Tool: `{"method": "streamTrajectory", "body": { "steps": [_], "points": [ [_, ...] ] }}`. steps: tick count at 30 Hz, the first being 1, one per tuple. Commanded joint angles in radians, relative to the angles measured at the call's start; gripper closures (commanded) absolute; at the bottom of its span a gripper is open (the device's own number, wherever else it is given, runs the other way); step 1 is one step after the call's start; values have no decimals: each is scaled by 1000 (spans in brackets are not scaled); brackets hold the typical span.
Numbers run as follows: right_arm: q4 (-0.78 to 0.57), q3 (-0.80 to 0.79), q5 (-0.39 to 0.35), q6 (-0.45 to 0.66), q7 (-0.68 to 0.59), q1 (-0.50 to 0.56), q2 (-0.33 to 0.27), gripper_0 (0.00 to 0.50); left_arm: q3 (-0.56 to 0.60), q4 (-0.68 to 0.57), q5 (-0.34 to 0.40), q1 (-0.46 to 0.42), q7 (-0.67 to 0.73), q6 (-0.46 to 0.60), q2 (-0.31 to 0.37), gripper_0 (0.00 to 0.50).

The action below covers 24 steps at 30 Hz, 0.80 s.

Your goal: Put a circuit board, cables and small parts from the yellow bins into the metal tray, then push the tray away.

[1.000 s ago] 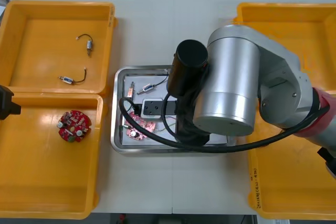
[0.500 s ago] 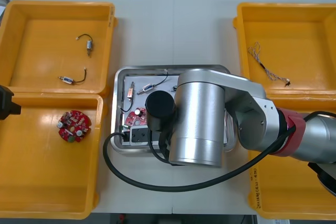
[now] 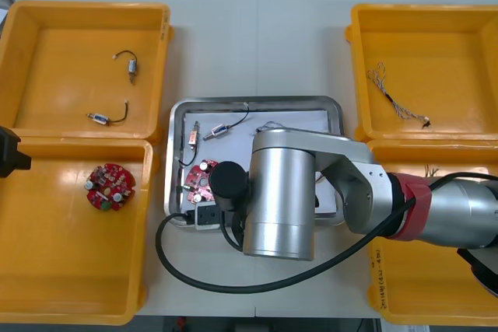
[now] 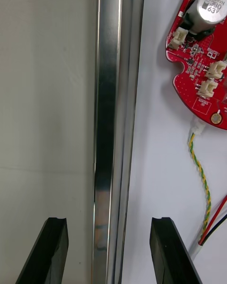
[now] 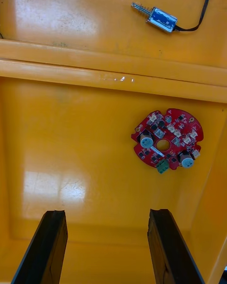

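Front view first: right arm sprawled over the near side of the metal tray [image 3: 257, 103], hiding its own fingers there. Tray loaded already by the look of it: red circuit board [image 3: 201, 180] by the left wall, small metal part [image 3: 220, 131] further back, bits of cable too. Far left bin [image 3: 85, 12] with two little wired parts, near left bin [image 3: 47, 285] with a spare board [image 3: 110, 186]. Far right bin [image 3: 420, 15] with a thin cable [image 3: 397, 100]. Left arm parked at the table's left edge.

Right wrist view: right gripper [image 4: 109, 253] spread wide, pinching nothing, straddling the tray rim [image 4: 111, 123]. One finger over table [image 4: 47, 99], the other over the white floor. Rim running lengthwise, straight ahead between the fingers, not across them. Circuit board a bit beyond the inner finger, yellow-green twisted cable [image 4: 201, 170] trailing back from it. Probably just the push left. Guessing that wants a finger set against a wall facing the robot, not along this one.

Left wrist view: left gripper [image 5: 109, 251] spread too, empty, hanging over the near left bin, spare board ahead of the fingers.
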Motion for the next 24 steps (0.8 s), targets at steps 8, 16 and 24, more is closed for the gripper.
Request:
{"method": "streamTrajectory", "body": {
  "steps": [8,16,24],
  "points": [
    [10,60,91,-10,-28,23,67,0,13,-12,8,19,-38,6,25,0],
    [17,83,116,-10,-42,30,65,0,13,-12,8,19,-38,6,25,0],
    [54,100,144,-23,-44,30,73,0,13,-12,8,19,-38,6,25,0]
  ]
}}
